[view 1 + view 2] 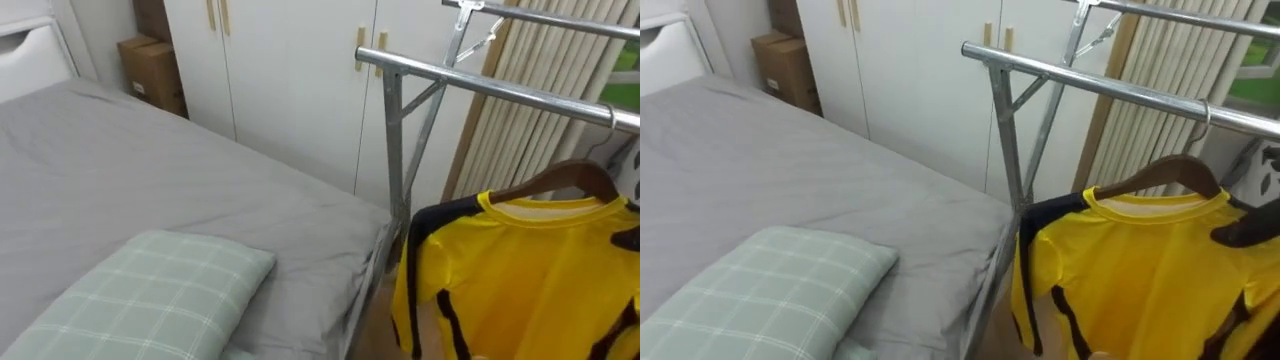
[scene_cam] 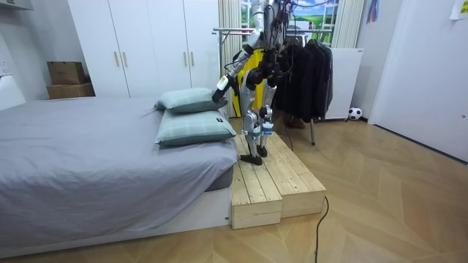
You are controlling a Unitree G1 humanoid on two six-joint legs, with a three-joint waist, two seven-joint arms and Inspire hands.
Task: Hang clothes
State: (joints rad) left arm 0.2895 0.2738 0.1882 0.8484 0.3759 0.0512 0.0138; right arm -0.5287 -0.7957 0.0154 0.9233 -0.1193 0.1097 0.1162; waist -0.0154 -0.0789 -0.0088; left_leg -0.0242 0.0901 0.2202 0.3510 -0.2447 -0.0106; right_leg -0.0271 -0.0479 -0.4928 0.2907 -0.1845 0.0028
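Note:
A yellow shirt [image 1: 530, 270] with black trim hangs on a wooden hanger [image 1: 565, 178]. The hanger's hook sits over the metal rail [image 1: 480, 85] of the clothes rack [image 1: 1015, 150], near the rail's left end. A dark part of my right hand [image 1: 1248, 226] touches the shirt's shoulder at the picture's right edge. In the room view I stand on a wooden platform [image 2: 274, 179] between the bed and the rack, facing the rack. My left hand [image 2: 219, 93] hangs lowered beside the pillows.
The grey bed [image 1: 150, 190] with a checked green pillow [image 1: 150, 295] lies to my left. White wardrobes [image 1: 290, 70] and cardboard boxes [image 1: 152, 70] stand behind it. Dark clothes [image 2: 307, 73] hang further along the rack.

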